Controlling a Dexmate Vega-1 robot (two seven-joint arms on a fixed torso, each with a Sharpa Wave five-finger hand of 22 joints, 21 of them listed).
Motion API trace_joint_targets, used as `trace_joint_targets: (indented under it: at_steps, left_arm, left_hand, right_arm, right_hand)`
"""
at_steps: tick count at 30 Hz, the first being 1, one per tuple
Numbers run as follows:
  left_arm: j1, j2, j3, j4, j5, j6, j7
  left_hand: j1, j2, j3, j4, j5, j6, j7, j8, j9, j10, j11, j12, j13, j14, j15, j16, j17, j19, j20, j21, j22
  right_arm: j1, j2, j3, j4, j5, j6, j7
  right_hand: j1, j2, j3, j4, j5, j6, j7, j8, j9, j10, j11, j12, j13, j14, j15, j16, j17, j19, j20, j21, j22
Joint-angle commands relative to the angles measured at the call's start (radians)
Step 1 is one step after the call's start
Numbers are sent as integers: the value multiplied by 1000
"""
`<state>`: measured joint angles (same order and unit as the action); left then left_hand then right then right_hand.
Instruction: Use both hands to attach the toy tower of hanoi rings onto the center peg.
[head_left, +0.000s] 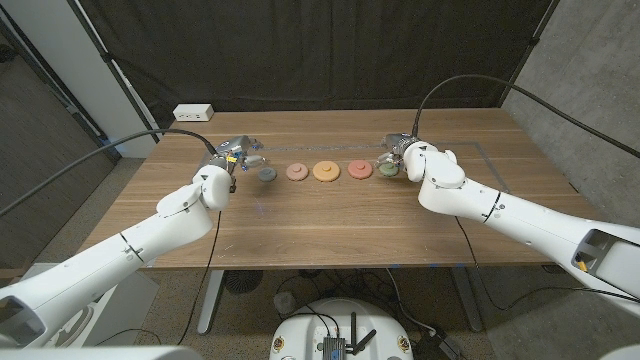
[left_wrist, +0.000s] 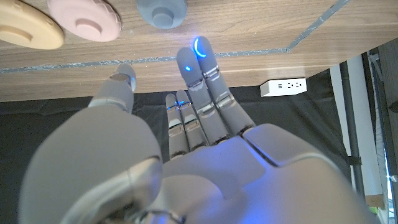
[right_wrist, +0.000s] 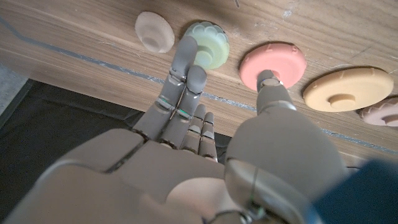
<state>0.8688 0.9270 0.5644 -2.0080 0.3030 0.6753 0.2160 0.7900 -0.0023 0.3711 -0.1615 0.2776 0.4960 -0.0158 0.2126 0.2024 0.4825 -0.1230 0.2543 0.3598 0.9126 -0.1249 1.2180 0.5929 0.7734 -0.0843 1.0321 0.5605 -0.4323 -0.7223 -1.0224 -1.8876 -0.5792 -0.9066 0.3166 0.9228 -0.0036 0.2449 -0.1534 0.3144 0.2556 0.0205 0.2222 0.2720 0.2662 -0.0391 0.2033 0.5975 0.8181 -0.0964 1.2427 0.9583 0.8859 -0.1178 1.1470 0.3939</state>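
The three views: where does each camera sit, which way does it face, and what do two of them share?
Head view: sits on the robot's head, looks down at the wooden table; both arms, left hand, right hand.
Left wrist view: sits on the left wrist, looks along the left hand toward the grey ring and pink ring.
Right wrist view: sits on the right wrist, looks along the right hand; its fingers reach the green ring.
Shared: both wrist views show the orange ring.
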Motion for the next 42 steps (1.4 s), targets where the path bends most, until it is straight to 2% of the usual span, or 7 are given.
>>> trace_joint_targets:
  at_steps: [1,18,42]
  left_arm:
    - [6,-1,-6,5,-8,-14,11]
    - [20,3,-16,-1,-19,-15,20]
    - [28,11,-23,6,-32,-27,23]
  left_hand:
    - [3,12,-7,0,5,5,0,-1,4,4,-3,-5,3,-4,-92,9,-1,-3,-60,8,0]
    - [5,17,-12,0,7,12,0,-1,5,12,-3,-7,7,-1,-92,21,-5,-5,-63,20,-6]
    - [7,22,-17,-1,8,16,-1,-2,5,20,-4,-8,11,-4,-93,28,-14,-5,-63,32,-13]
  right_arm:
    - [40,32,-40,19,-28,0,47]
    - [89,71,-96,48,-72,2,130]
    - [145,152,-141,143,-87,13,174]
  right_hand:
    - [2,8,-3,0,5,5,1,2,2,2,2,-2,0,-5,-122,5,-5,-10,-93,11,-3]
    - [0,8,-12,1,5,-8,8,-3,-2,-12,11,-5,-1,-25,-121,1,-30,-24,-93,24,-20]
    - [-2,13,-21,2,7,-17,12,-6,-6,-20,14,-4,-4,-31,-121,14,-47,-33,-93,46,-37]
